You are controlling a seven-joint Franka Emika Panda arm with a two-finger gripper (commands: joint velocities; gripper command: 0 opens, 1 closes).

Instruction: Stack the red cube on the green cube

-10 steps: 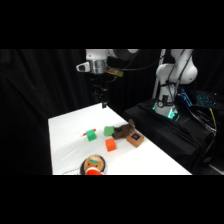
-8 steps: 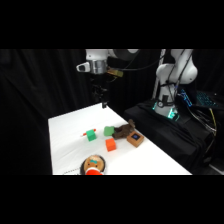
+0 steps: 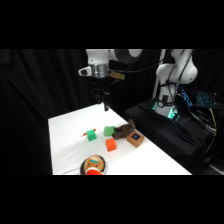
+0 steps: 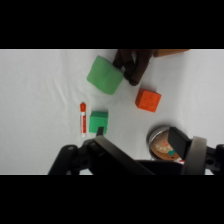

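Side view, white table, black backdrop

On the table, seen from the side, three cubes form a loose triangle: the green cube sits left, a second cube lies just right of and behind it, and the red cube rests nearer the front. A small marker lies just beside the green cube. A dark toy sits right of the second cube, a box lies right of that, and a round toy stands at the front edge.
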